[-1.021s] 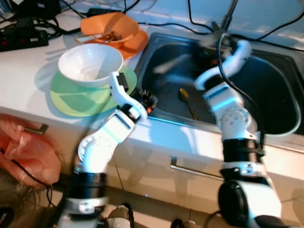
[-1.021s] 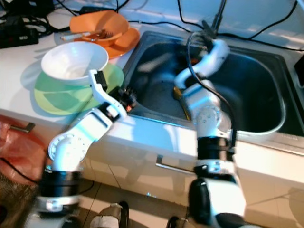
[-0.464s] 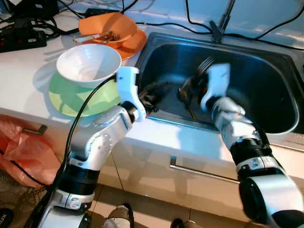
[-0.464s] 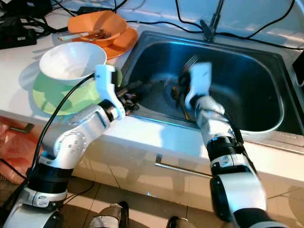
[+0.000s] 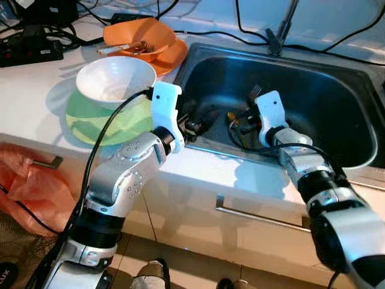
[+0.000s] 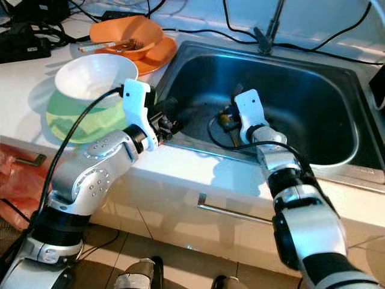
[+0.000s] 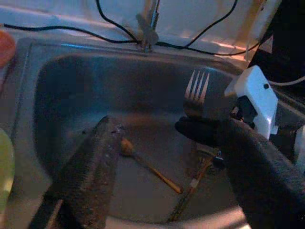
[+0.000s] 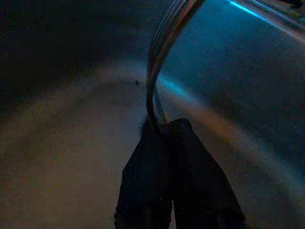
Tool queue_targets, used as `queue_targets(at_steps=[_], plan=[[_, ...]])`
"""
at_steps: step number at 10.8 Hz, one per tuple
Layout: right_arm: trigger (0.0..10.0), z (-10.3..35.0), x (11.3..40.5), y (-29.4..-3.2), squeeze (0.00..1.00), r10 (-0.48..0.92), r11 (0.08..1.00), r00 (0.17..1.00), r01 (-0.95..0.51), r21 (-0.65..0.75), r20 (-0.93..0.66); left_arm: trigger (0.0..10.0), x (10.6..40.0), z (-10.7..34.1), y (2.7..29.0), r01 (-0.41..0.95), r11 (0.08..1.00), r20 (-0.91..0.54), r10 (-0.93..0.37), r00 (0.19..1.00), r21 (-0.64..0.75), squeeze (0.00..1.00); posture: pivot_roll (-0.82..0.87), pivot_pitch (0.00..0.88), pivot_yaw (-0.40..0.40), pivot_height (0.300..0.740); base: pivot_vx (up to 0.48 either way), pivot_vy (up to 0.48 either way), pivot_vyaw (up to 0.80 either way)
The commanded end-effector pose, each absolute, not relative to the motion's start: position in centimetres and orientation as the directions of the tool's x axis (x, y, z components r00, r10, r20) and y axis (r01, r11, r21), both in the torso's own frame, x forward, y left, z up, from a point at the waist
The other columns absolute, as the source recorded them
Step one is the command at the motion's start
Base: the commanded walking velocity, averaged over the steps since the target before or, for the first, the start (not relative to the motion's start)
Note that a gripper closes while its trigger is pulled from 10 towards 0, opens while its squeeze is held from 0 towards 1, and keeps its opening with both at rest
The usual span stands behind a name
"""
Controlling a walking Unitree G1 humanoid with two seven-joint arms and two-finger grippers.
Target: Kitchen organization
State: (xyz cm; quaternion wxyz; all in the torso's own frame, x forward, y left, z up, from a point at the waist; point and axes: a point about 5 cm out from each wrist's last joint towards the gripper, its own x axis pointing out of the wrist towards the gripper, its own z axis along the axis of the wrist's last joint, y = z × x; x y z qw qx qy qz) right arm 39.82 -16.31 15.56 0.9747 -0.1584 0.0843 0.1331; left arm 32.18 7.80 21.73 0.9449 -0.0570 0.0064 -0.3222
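In the wrist view my right gripper [image 8: 162, 131] is shut on the handle of a silver fork [image 8: 164, 43], tines up. It hangs low inside the steel sink [image 5: 325, 102], near the front wall, with the fork [image 5: 255, 92] above my right gripper [image 5: 246, 119]. My left gripper [image 5: 194, 123] reaches over the sink's left rim, open, with nothing between its fingers [image 7: 90, 176]. From the left wrist the fork [image 7: 195, 93] stands just ahead. A golden spoon [image 7: 147, 164] and another utensil [image 7: 193, 186] lie on the sink bottom.
A white bowl [image 5: 114, 81] sits on a green plate [image 5: 99, 123] left of the sink. Behind it is an orange bowl [image 5: 141, 39] with utensils. A faucet [image 5: 283, 30] and cables run along the back. A pink bag [image 5: 30, 180] hangs below the counter.
My right arm has come down from the back of the sink to its front, carrying the fork. My left gripper has stayed over the sink's left rim.
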Motion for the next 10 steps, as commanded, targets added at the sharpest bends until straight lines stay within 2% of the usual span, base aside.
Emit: queue_targets(at_steps=[1, 2, 3, 4, 5, 10], plan=[[0.0, 15.3, 39.8, -16.7, 0.00, 0.217, 0.905, 0.951, -0.280, -0.319, -0.220, 10.0, 31.9, 21.9, 7.5, 0.625, 0.776, 0.027, -0.626, 0.780, -0.084, 1.00, 0.20, 0.132, -0.010, 0.740, 0.000, 0.000, 0.00], [0.0, 15.3, 39.8, -16.7, 0.00, 0.220, 0.900, 0.950, -0.285, -0.330, -0.221, 10.0, 32.0, 21.9, 7.5, 0.633, 0.771, 0.022, -0.633, 0.773, -0.070, 1.00, 0.20, 0.133, -0.009, 0.740, 0.000, 0.000, 0.00], [3.0, 15.2, 39.8, -16.5, 0.00, 0.228, 0.893, 0.948, -0.295, -0.340, -0.223, 10.0, 32.0, 22.0, 7.6, 0.631, 0.775, 0.018, -0.631, 0.776, -0.046, 1.00, 0.20, 0.138, -0.009, 0.740, 0.000, 0.000, 0.00], [10.0, 15.3, 39.8, -16.2, 0.00, 0.246, 0.889, 0.944, -0.310, -0.337, -0.217, 10.0, 32.1, 22.2, 7.6, 0.617, 0.787, 0.015, -0.617, 0.787, -0.023, 1.00, 0.20, 0.138, -0.011, 0.740, 0.000, 0.000, 0.00], [10.0, 15.4, 39.8, -16.0, 1.00, 0.255, 0.887, 0.943, -0.315, -0.337, -0.212, 10.0, 32.2, 22.4, 7.9, 0.601, 0.799, 0.022, -0.600, 0.799, -0.020, 0.02, 0.20, 0.140, -0.011, 0.740, 0.000, 0.000, 0.00], [10.0, 15.7, 39.9, -15.0, 1.00, 0.282, 0.878, 0.945, -0.323, -0.352, -0.163, 10.0, 32.5, 22.8, 9.0, 0.547, 0.837, 0.041, -0.547, 0.836, 0.005, 0.00, 0.21, 0.140, -0.015, 0.740, 0.000, 0.000, 0.00]])
